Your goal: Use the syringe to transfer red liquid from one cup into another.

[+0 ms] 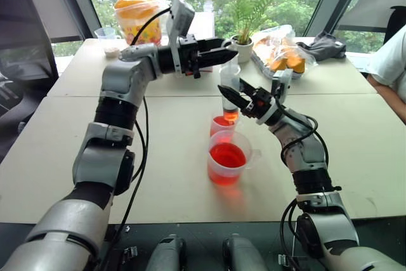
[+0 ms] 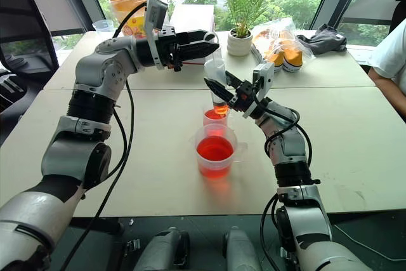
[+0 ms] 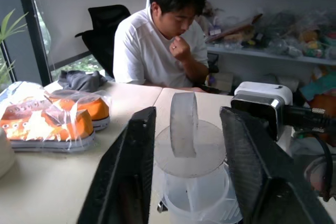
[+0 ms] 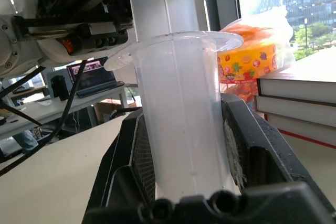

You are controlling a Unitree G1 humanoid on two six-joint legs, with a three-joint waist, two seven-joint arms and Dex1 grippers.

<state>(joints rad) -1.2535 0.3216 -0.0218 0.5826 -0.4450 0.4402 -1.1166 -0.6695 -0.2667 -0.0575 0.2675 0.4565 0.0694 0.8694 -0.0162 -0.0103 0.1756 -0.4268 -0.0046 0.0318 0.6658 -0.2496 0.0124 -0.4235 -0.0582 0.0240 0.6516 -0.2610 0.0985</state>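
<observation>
My right gripper [image 1: 236, 98], just right of centre in the head view, is clamped shut on the barrel of the syringe [image 1: 229, 96]; in my right wrist view the clear barrel [image 4: 181, 129] stands between my two black pads, pressed from both sides, with its flange just above them. The syringe stands upright, its orange-red tip down inside the smaller cup [image 1: 222, 124], which sits at the centre of the frame and holds some red liquid [image 1: 230, 117]. Directly below it in the picture, touching or nearly so, stands the larger cup [image 1: 228, 157] with its side handle pointing right, about half full of the same red liquid.

My left gripper [image 1: 223, 55] reaches in from the upper left, pointing right, level with the top of the plunger [image 3: 184, 124]. In my left wrist view the plunger's round thumb plate and its rib lie between my two fingers [image 3: 128, 166], which stand on either side of it with small gaps; I cannot tell whether they grip it.

Both cups rest on the pale table [image 1: 82, 157]. A person in a white shirt [image 3: 157, 45] sits at the far right edge.
</observation>
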